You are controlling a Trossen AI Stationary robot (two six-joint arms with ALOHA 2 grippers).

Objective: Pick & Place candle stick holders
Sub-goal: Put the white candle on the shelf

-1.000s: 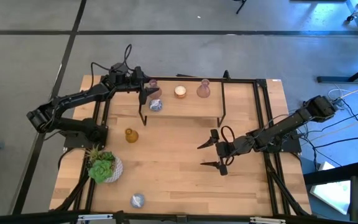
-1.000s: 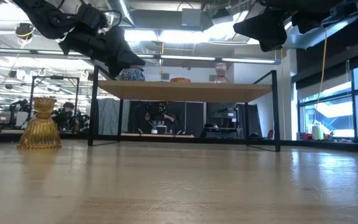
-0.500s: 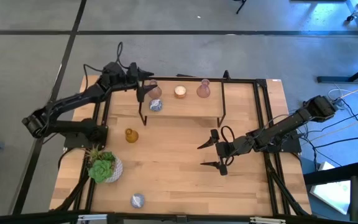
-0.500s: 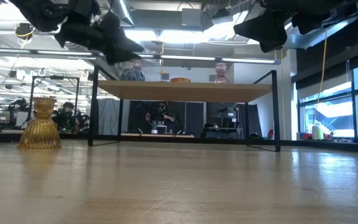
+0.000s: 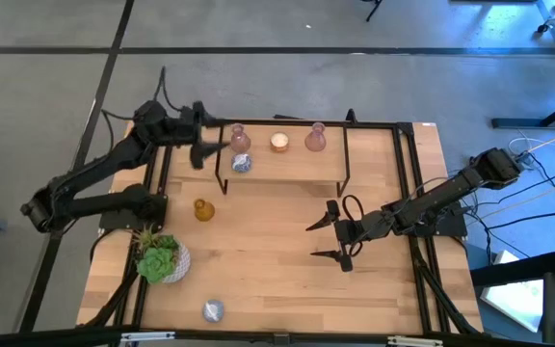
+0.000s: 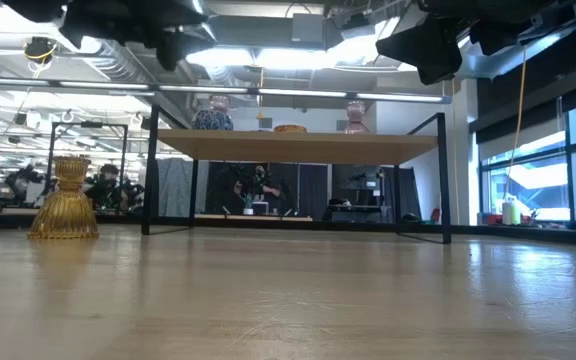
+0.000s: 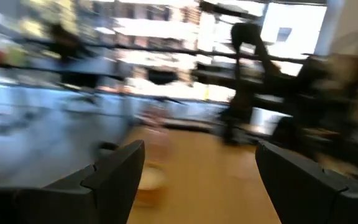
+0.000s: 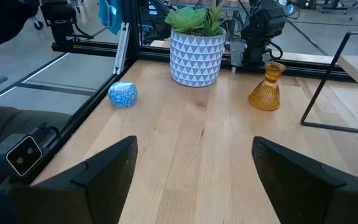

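Since the earlier frame the left pincer (image 5: 203, 149) has pulled away from the small raised shelf (image 5: 287, 169) and now stands just off its left end, fingers spread wide and holding nothing.

In the high view we see four holders on that shelf: a pink holder (image 5: 238, 138) with a silvery-blue holder (image 5: 242, 163) just beside it, then the cream-white holder (image 5: 278, 143) and a second pink holder (image 5: 315, 138). We judge the shelf is the goal, so these four look done. The amber holder (image 5: 202, 209) waits on the counter (image 5: 277, 280) near the shelf's left leg. The other silvery-blue holder (image 5: 212, 310) lies well apart from the shelf, beyond the succulent (image 5: 159, 258). The right pincer (image 5: 327, 239) hovers wide and empty in front of the shelf; this arm seems to wait.

In the low view the shelf carries the holders, and the amber holder stands upright beside its left leg.

In the left wrist view the fingers (image 7: 114, 177) stand far apart with nothing between.

In the right wrist view the open fingers (image 8: 107, 168) face the amber holder, the succulent and the blue holder, probably the next ones to pick.
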